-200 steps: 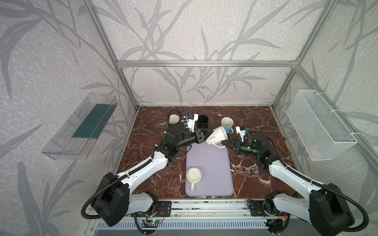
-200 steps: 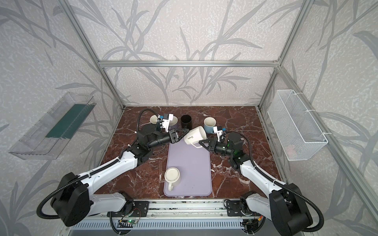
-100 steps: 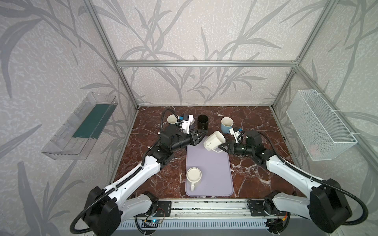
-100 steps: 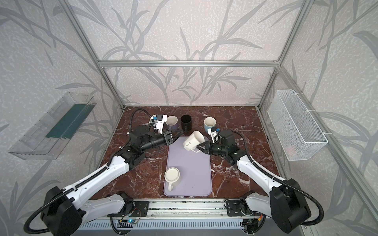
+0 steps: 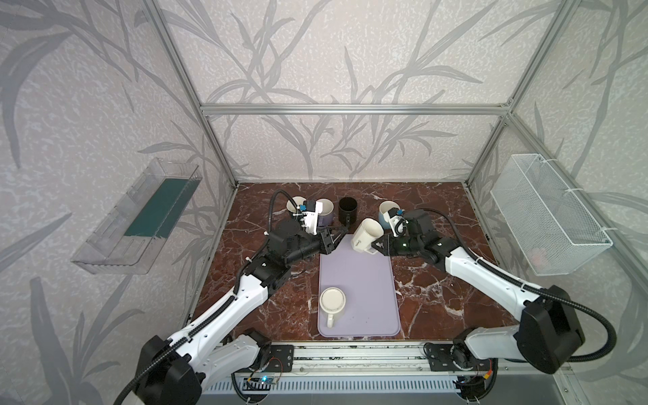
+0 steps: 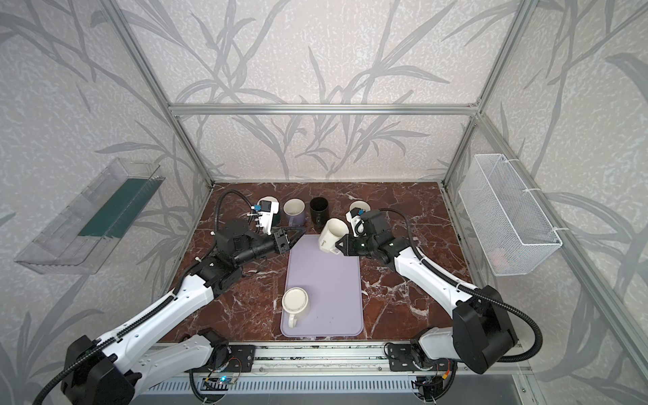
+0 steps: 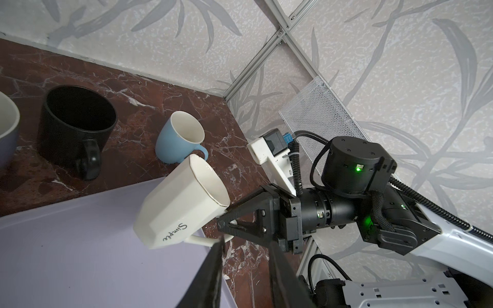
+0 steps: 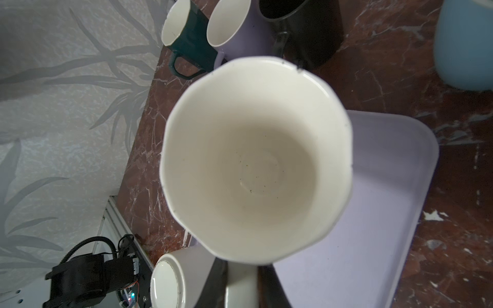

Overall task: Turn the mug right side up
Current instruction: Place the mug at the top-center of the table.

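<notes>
One white mug (image 5: pixel 364 236) hung tilted above the far edge of the lilac mat (image 5: pixel 357 280), its mouth turned partly upward. It was pinched only by its handle in the right gripper (image 5: pixel 377 245), while the left gripper (image 5: pixel 338 235) stood close by with its fingers parted and empty. On so thin a hold it could have swivelled in the pinch, or, if set down canted on the mat's rim, toppled against the blue mug (image 5: pixel 384 212) just behind.

Both top views look steeply down from high over the front edge onto the whole tabletop (image 5: pixel 431 291) (nearly identical framing). The left wrist camera faces the right arm (image 7: pixel 346 208) closely; the right wrist camera peers into the mug (image 8: pixel 256 160); both share the mat (image 7: pixel 66 240).
</notes>
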